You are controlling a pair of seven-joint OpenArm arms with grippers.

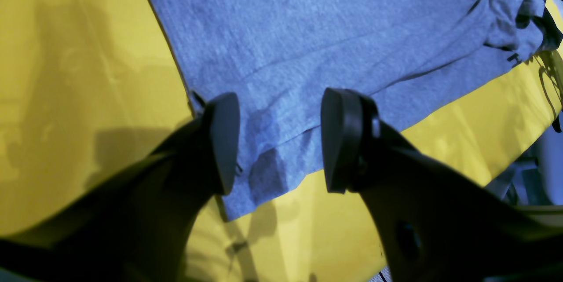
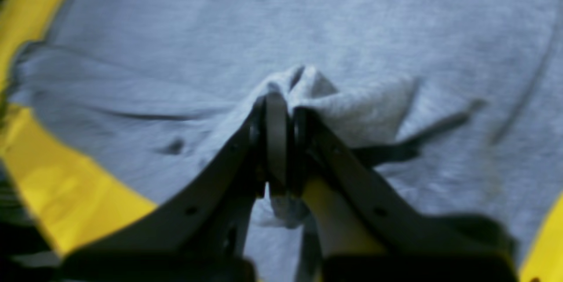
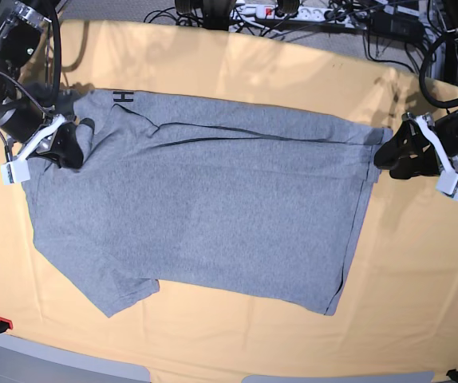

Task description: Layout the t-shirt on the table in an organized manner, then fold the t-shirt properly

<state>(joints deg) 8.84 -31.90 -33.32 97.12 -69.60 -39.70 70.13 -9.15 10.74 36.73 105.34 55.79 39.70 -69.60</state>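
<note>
Soft, light heather-grey t-shirt (image 3: pixel 205 211): limp cotton, likely to drape, wrinkle and slide over the table (image 3: pixel 420 271) cloth instead of holding any shape; not fragile. Lying spread across the middle of the table, plain grey side up, near sleeve and hem flat toward the front edge, one long fold line along the far part. Probably best taken at corners and seams, where doubled fabric gives a firmer pinch; a pull from two opposite ends looks the way to flatten it.

Beside the shirt's hem corner, on the base view's right: left gripper (image 1: pixel 279 141), fingers partly open, straddling that corner of cloth, holding nothing; actual contact with the fabric not clear. At the opposite, shoulder end of the shirt: right gripper (image 2: pixel 281 141), jaws pressed together on a bunched ridge of grey fabric, lifted well off the table. Just beyond that pinch, black lettering (image 3: pixel 123 97) peeking out at a turned-over edge.
</note>
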